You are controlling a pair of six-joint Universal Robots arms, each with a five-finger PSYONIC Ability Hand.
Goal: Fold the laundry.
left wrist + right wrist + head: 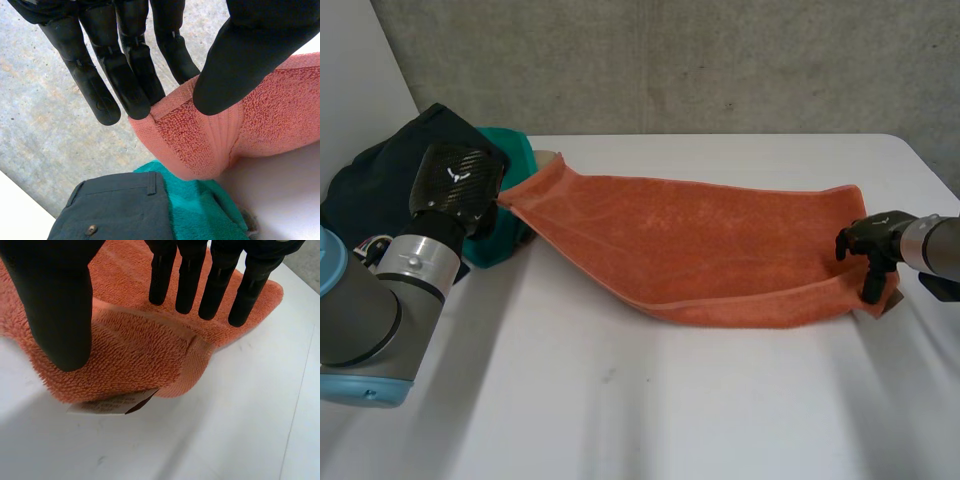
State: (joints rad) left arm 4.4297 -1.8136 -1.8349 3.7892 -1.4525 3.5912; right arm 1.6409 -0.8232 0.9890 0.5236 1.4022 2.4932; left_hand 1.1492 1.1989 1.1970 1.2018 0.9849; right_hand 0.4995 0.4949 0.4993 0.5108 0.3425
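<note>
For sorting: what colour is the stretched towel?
It is an orange terry towel; best in head view.

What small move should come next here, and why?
Probably close the right hand on the towel, then draw the hands a little apart. The left hand pinches one end of the towel and the right hand is open over the other, near its label, yet the towel's middle sags to the table. Taking up that slack would likely make a straight edge to fold.

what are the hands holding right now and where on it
Only the left holds the orange towel: left hand pinches one end's corner, right hand is open over the opposite end's corner.
</note>
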